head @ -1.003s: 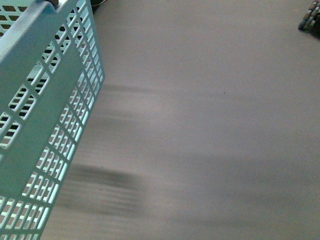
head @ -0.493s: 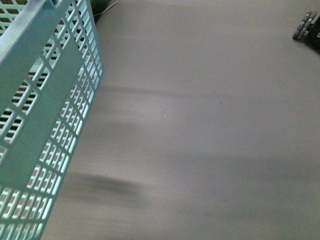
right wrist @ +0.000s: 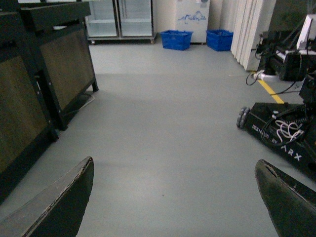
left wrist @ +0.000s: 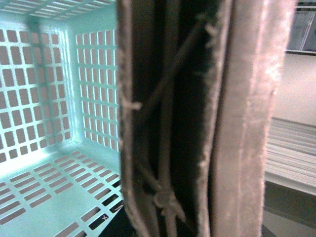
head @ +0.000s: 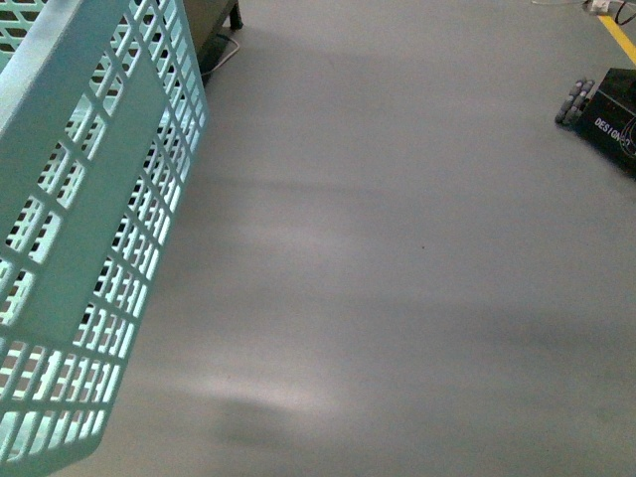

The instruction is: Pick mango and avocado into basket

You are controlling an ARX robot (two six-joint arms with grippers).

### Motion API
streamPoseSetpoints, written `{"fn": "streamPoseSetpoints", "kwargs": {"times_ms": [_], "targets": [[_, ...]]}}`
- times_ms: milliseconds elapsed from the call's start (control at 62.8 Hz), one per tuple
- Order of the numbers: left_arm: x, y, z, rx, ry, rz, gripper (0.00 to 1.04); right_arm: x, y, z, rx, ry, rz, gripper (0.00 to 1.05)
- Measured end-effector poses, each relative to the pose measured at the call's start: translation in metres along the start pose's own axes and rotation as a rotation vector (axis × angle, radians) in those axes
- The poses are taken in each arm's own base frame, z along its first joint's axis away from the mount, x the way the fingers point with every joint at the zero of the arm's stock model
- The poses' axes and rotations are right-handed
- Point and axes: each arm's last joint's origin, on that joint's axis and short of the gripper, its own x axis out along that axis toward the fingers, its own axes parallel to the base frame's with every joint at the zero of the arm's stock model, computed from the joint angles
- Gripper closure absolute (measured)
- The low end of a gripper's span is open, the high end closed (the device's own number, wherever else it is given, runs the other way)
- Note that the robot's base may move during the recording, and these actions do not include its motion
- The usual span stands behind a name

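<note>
Right claw (right wrist: 175, 197) is gaping wide with nothing between its dark fingers (right wrist: 59, 207), and I am seeing bare grey floor (right wrist: 163, 138) ahead of it. Of the left claw I cannot tell whether it is spread or clamped: its wrist camera is being filled by the brown handle (left wrist: 168, 123), bound with pale ties, right up against the lens. I am guessing that it is carrying the basket (head: 89, 199) there, since the front camera is showing the teal wall hanging tilted at the robot's left, seemingly clear of the floor. Past the handle, the basket's inside is looking empty as far as I can see. Neither mango nor avocado is appearing in any camera. I am treating the basket as light and stiff, so the bound handle is the place to hold. Both fruits I am expecting to be smooth and easily bruised, wanting a gentle grip across the belly. The right arm is reaching low and nearly level, with a black ARX base (right wrist: 281, 133) off to its right.
</note>
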Motion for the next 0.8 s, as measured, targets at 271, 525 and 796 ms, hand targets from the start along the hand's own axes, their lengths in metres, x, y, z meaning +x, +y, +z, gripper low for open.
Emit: {"fn": "streamPoseSetpoints", "kwargs": {"times_ms": [271, 525, 796], "targets": [[0.0001, 0.0000, 0.0000, 0.000, 0.000, 0.000, 0.90, 0.0000, 0.0000, 0.0000, 0.000, 0.000, 0.001, 0.09], [0.0000, 0.0000, 0.0000, 0.000, 0.000, 0.000, 0.90, 0.0000, 0.0000, 0.0000, 0.000, 0.000, 0.000, 0.09], [0.0000, 0.0000, 0.0000, 0.000, 0.000, 0.000, 0.90, 0.0000, 0.0000, 0.0000, 0.000, 0.000, 0.000, 0.09]]}}
